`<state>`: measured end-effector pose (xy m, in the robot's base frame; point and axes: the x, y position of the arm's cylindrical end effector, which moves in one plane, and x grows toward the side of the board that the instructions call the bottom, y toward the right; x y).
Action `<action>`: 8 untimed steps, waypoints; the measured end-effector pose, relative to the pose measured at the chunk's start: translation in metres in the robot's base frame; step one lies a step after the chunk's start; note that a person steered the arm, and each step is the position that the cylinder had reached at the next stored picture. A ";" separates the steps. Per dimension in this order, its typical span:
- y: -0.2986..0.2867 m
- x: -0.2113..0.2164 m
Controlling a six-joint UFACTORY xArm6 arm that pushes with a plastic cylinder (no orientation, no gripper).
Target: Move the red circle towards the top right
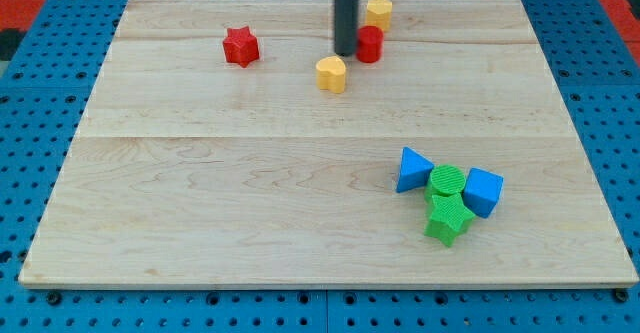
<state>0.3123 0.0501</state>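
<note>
The arm ends in a straight, dark, matte rod; it carries no fingers, so there is nothing to be released, clenched or grasping. The rod descends from the view's top edge, and my tip (346,52) rests on the worktop (200,193), a pale wooden board with visible grain and long seams running left to right. The board lies on a blue perforated base (30,303).

The red circle (370,44), a short smooth cylinder, stands just beside the tip on the view's right; whether the two touch cannot be told. It sits in the upper middle of the board, a little right of centre.

Other blocks, placed relative to the tip:
- A yellow block (378,13) with faceted sides, roughly hexagonal, lies toward the view's top right of the tip, just above the red circle and very close to it.
- A yellow block with a rounded top (331,74), its exact shape unclear, lies near the tip toward the view's bottom left.
- A red star (240,47) lies well apart on the view's left.

A cluster lies well apart toward the view's bottom right: a blue triangular block (412,169), a green circle (447,181) with a ribbed top, a blue angular block (483,191) and a green star-like block (448,218). These four sit pressed close together.
</note>
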 end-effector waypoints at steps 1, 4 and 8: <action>0.010 -0.001; 0.016 -0.017; 0.094 -0.034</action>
<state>0.2780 0.1442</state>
